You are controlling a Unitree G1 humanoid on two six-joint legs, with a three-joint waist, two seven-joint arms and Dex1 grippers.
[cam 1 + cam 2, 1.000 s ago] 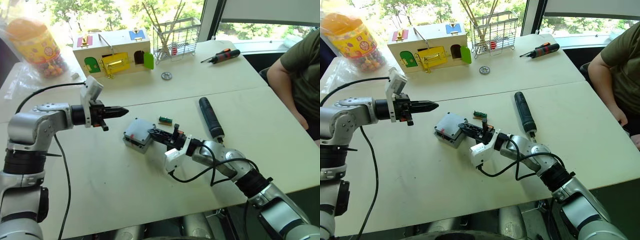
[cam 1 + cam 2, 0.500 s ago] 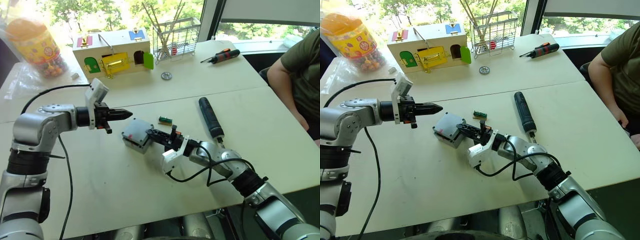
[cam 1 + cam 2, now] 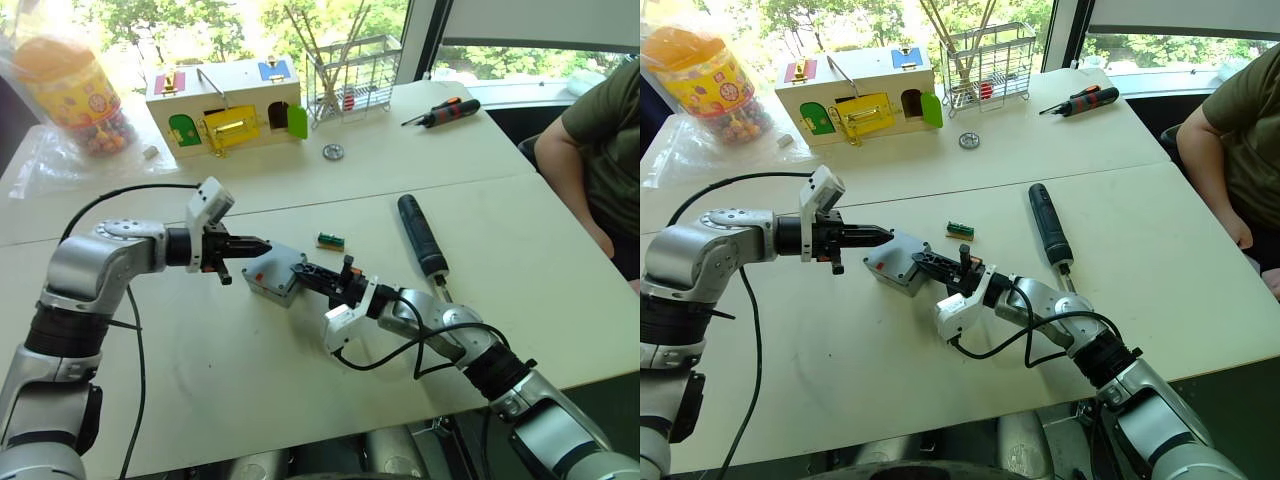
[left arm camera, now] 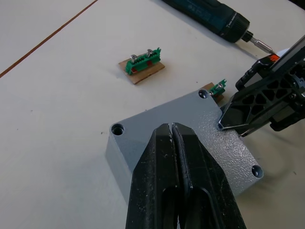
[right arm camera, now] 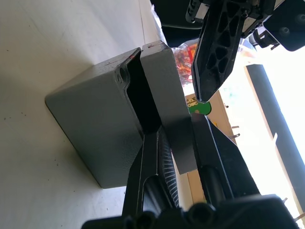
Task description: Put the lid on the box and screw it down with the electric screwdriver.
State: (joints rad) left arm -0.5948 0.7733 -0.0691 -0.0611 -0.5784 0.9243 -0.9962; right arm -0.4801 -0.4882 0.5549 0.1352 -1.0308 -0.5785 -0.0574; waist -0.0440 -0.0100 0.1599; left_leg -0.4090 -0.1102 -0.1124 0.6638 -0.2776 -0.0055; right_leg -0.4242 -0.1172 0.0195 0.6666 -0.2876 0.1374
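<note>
Near the table's (image 3: 520, 200) middle, the right gripper (image 5: 174, 143) pinches the lid (image 4: 200, 129), tilted over the box (image 5: 90, 124), while the closed left gripper (image 4: 174, 138) hovers above; releasing now could leave the lid misaligned, and the screwdriver (image 3: 422, 235) lies untouched nearby.

A wooden latch box (image 3: 225, 103), wire rack (image 3: 350, 72) and orange-handled screwdriver (image 3: 443, 112) sit on the far table (image 3: 400, 150).

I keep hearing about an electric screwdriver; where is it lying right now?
The electric screwdriver lies untouched on the table, on the robot's right, beyond its right arm and just right of the small green part.
</note>
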